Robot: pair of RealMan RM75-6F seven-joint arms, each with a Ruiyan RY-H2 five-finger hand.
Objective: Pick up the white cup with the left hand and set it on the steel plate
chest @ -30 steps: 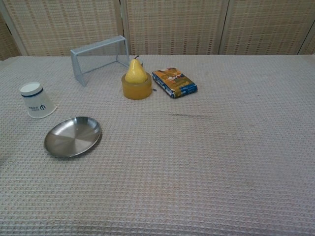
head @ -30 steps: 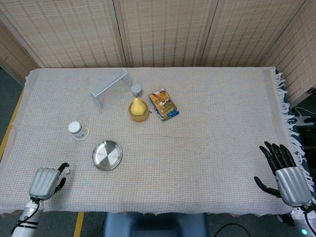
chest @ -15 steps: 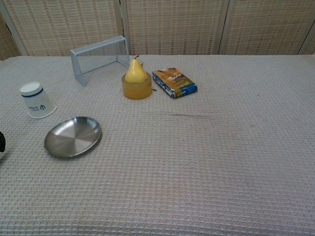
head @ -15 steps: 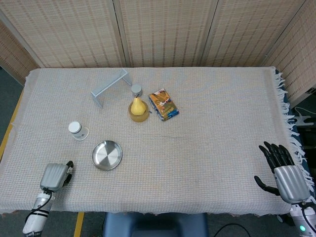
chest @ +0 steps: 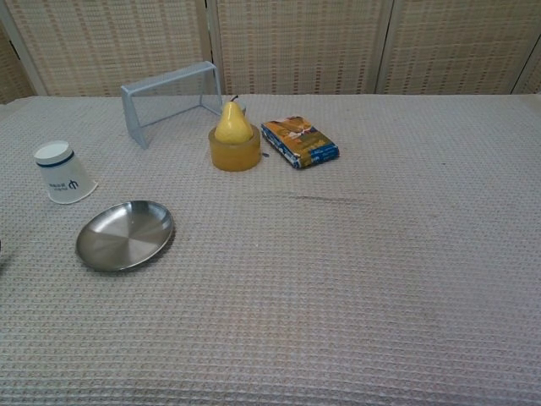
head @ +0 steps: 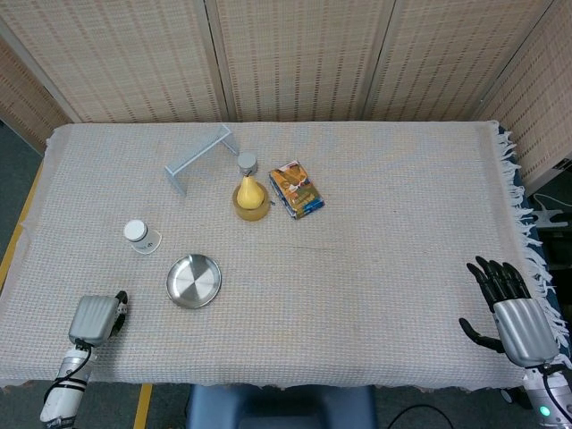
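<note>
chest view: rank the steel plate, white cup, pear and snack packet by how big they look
1. steel plate, widest by a clear margin
2. snack packet
3. white cup
4. pear

The cup and packet look close, and the plate sits nearer the camera than the packet and pear, so true sizes are unsure.

Chest view barely catches either hand, just a dark sliver at the left edge that's too small to make out. In the head view the silver-backed left hand (head: 96, 317) is seen from behind, so its dark fingers are mostly tucked out of sight and I can't tell how they lie. The small grey-capped jar (head: 246, 163) is almost fully hidden behind the yellow pear (chest: 233, 123) in the chest view. Print on the white paper cup (chest: 62, 173) is too tiny to read.
</note>
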